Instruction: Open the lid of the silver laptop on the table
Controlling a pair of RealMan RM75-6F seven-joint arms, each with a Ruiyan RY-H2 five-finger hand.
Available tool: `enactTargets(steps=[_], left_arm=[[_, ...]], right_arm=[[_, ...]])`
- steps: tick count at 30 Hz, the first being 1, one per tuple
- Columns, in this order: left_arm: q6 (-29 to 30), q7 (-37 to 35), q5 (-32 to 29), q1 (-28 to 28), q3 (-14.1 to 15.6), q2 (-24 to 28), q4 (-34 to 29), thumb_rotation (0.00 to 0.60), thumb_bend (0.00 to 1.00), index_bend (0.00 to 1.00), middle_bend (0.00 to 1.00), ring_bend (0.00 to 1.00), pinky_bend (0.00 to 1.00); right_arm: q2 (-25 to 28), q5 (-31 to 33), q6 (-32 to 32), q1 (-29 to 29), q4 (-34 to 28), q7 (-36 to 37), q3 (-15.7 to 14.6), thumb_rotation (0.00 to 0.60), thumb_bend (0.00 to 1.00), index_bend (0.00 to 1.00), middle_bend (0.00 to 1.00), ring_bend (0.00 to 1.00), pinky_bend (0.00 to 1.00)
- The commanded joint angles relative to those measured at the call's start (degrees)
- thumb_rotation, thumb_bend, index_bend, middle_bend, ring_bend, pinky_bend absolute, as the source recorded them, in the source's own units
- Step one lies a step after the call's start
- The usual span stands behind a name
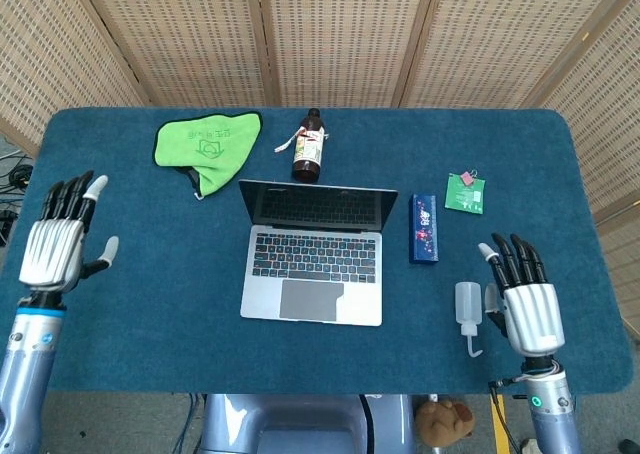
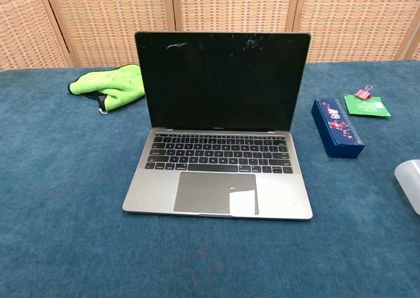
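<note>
I see the laptop (image 1: 313,257) open, screen upright facing 6 o'clock, long side running 9 to 3. My left hand (image 1: 60,242) and right hand (image 1: 524,302) are spread, holding nothing.

Green cloth (image 1: 208,146), brown bottle (image 1: 309,147), blue box (image 1: 423,229).
</note>
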Motion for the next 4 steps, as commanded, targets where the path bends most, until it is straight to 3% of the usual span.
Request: enactTargets(steps=[1, 4], left_arm=[[5.13, -1.11, 3.99, 5.18, 4.93, -1.20, 1.34, 0.600, 0.39, 0.00, 0.00, 0.00, 0.00], [7.37, -2.20, 6.76, 8.74, 8.51, -2.58, 1.15, 0.600, 0.35, 0.00, 0.00, 0.00, 0.00]], right_arm=[[2.67, -0.60, 1.58, -3.03, -5.29, -0.07, -2.18, 0.600, 0.00, 0.05, 0.00, 0.00, 0.00], [3.48, -1.98, 2.61, -4.81, -8.10, -0.04, -4.02, 0.600, 0.00, 0.03, 0.00, 0.00, 0.00]])
